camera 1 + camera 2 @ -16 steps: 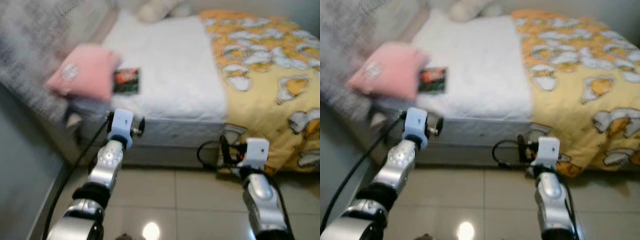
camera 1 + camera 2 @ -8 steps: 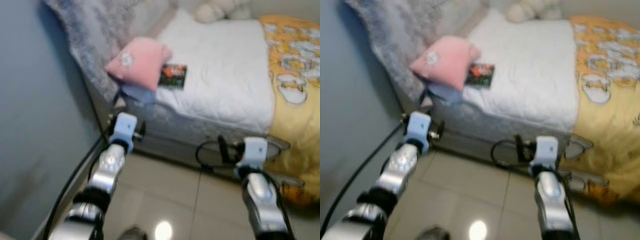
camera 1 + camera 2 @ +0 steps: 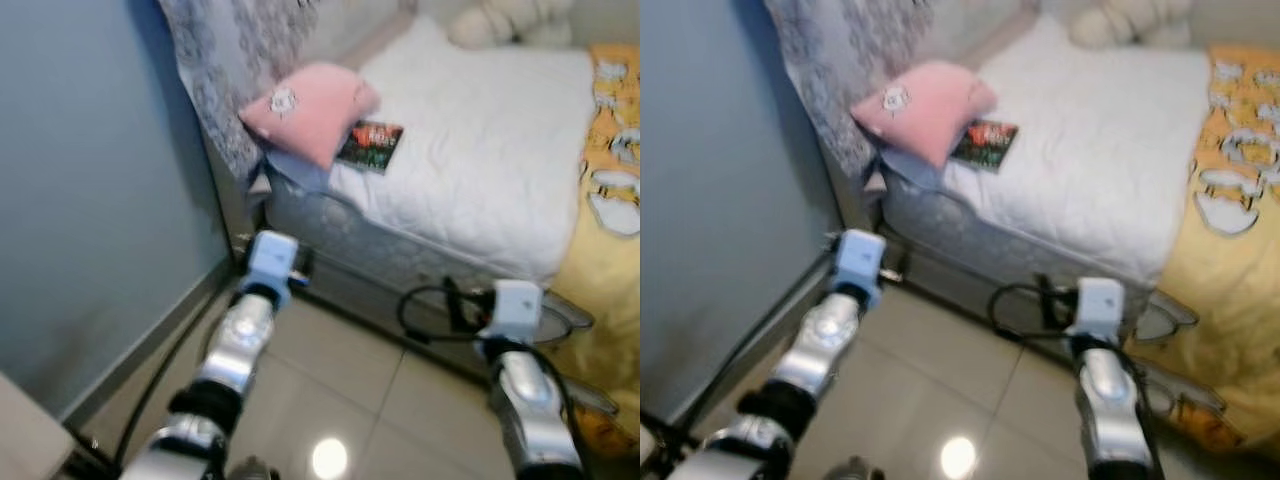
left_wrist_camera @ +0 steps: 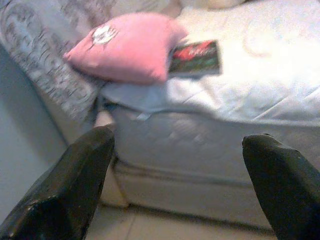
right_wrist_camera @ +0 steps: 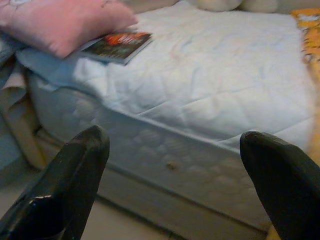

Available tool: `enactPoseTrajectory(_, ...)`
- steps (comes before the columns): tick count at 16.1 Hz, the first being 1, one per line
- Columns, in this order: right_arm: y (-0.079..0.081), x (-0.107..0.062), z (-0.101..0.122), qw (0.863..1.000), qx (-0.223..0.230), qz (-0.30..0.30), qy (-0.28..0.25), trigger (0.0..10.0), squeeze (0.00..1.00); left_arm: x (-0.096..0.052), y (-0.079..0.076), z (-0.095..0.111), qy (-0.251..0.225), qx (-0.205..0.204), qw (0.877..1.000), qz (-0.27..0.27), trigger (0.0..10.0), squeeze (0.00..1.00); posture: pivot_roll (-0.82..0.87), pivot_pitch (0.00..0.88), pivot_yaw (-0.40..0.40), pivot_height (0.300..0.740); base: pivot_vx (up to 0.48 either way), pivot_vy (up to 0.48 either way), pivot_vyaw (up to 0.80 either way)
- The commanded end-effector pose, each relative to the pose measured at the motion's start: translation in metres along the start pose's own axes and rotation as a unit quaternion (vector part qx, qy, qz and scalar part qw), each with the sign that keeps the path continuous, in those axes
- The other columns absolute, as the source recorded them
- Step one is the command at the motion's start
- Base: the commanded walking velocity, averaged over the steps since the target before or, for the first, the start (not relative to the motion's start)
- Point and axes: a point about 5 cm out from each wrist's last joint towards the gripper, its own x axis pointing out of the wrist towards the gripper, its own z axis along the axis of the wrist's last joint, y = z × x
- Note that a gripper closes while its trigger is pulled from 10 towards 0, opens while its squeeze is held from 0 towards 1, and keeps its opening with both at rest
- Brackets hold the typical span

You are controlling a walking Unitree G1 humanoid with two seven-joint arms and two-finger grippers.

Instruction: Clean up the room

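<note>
A pink pillow (image 3: 310, 105) lies at the near left corner of the white mattress (image 3: 480, 170). A dark book with a red cover picture (image 3: 370, 147) rests flat beside it, partly tucked under the pillow's edge. Both arms are held forward over the tiled floor, short of the bed. In the left wrist view my left gripper (image 4: 177, 140) is open and holds nothing, facing the mattress side below the pillow (image 4: 130, 47) and the book (image 4: 196, 57). My right gripper (image 5: 172, 137) is open too, facing the bed's side, with the book (image 5: 117, 46) farther off.
A blue-grey wall (image 3: 90, 180) stands close on the left, with grey patterned fabric (image 3: 225, 70) hanging by the bed's corner. A yellow patterned blanket (image 3: 610, 200) drapes over the bed's right side. A black cable (image 3: 425, 305) loops near my right arm. Pale plush toys (image 3: 500, 22) lie farther back.
The whole picture has swung left, so the camera has turned: the wall now takes up the left and the bed sits to the right. Both grippers stay held out in front.
</note>
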Motion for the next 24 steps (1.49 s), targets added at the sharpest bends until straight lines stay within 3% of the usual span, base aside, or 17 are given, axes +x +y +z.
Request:
enactPoseTrajectory(1, 0.007, 0.001, 0.000, 1.000, 0.002, 0.010, -0.003, 10.0, 0.00, -0.003, 0.006, -0.003, 0.008, 0.004, 1.000, 0.008, 10.0, 0.00, 0.02, 0.000, 0.013, 0.740, 0.000, -0.465, 0.48)
enactPoseTrajectory(4, 0.009, 0.001, 0.000, 1.000, -0.001, 0.021, -0.001, 10.0, 0.00, -0.006, 0.005, -0.006, 0.017, -0.007, 1.000, 0.017, 10.0, 0.00, 0.03, 0.000, 0.011, 0.740, 0.000, -0.155, 0.47)
enactPoseTrajectory(7, 0.010, 0.001, -0.001, 1.000, -0.002, 0.030, 0.001, 10.0, 0.00, -0.010, 0.022, -0.011, 0.021, -0.007, 0.998, 0.054, 10.0, 0.00, 0.04, 0.000, 0.002, 0.740, 0.000, 0.000, 0.47)
enactPoseTrajectory(9, 0.012, 0.002, 0.000, 0.999, -0.004, 0.036, 0.001, 10.0, 0.00, -0.010, 0.026, -0.009, 0.017, -0.015, 0.998, 0.066, 10.0, 0.00, 0.04, 0.000, -0.002, 0.740, 0.000, -0.480, 0.46)
enactPoseTrajectory(12, 0.017, 0.004, 0.000, 0.998, -0.008, 0.055, 0.004, 10.0, 0.00, -0.007, 0.023, -0.005, 0.025, -0.010, 0.995, 0.099, 10.0, 0.00, 0.03, 0.000, -0.005, 0.740, 0.000, -0.472, 0.46)
enactPoseTrajectory(19, 0.022, 0.004, 0.000, 0.997, -0.012, 0.078, 0.008, 10.0, 0.00, -0.006, 0.020, -0.007, 0.042, 0.001, 0.993, 0.109, 10.0, 0.00, 0.02, 0.000, 0.000, 0.740, 0.000, -0.471, 0.45)
enactPoseTrajectory(21, 0.028, 0.002, -0.003, 0.993, -0.055, 0.108, 0.012, 10.0, 0.00, -0.005, 0.016, -0.003, 0.033, -0.008, 0.994, 0.107, 10.0, 0.00, 0.04, 0.000, -0.009, 0.740, 0.000, -0.472, 0.41)
enactPoseTrajectory(24, 0.028, 0.004, -0.005, 0.994, -0.025, 0.102, 0.021, 10.0, 0.00, -0.004, 0.021, -0.002, 0.032, 0.004, 0.993, 0.112, 10.0, 0.00, 0.05, 0.000, -0.016, 0.740, 0.000, -0.472, 0.00)
